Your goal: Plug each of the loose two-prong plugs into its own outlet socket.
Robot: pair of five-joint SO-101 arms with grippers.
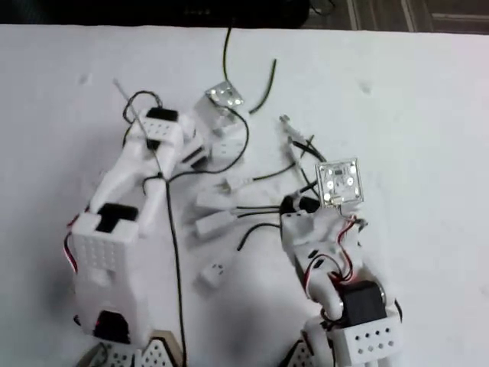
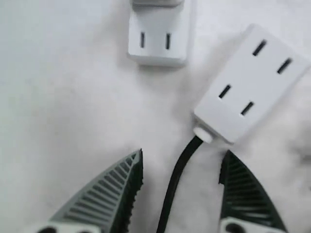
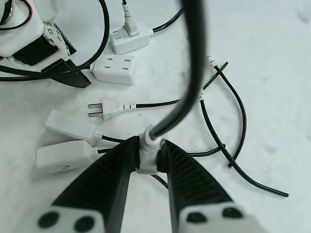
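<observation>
High view: the left gripper (image 1: 197, 155) sits low over the white table (image 1: 412, 115), at the edge of a cluster of white outlet blocks. The right gripper (image 1: 294, 205) is positioned just beside two long outlet strips (image 1: 216, 199). A loose two-prong plug (image 1: 235, 183) lies next to the farther strip. A small white cube (image 1: 212, 274) lies apart from the cluster, nearer the arm bases. Left wrist view: the left gripper (image 2: 180, 187) is released, with its jaws spread wide and nothing grasped. A black cord (image 2: 174, 182) runs between the two fingers, clear of both. This cord enters the four-slot outlet block (image 2: 248, 87), which lies flat with its slots facing up. An outlet block (image 2: 158, 43) with a plug already in it lies near it, not touching. Right wrist view: the right gripper (image 3: 148, 153) is clenched on the held plug (image 3: 147, 145), a white body pinched between both fingers. Its thick lead (image 3: 192, 63) rises toward the camera. The loose plug lies flat with bare prongs, between the four-slot block and the strips.
</observation>
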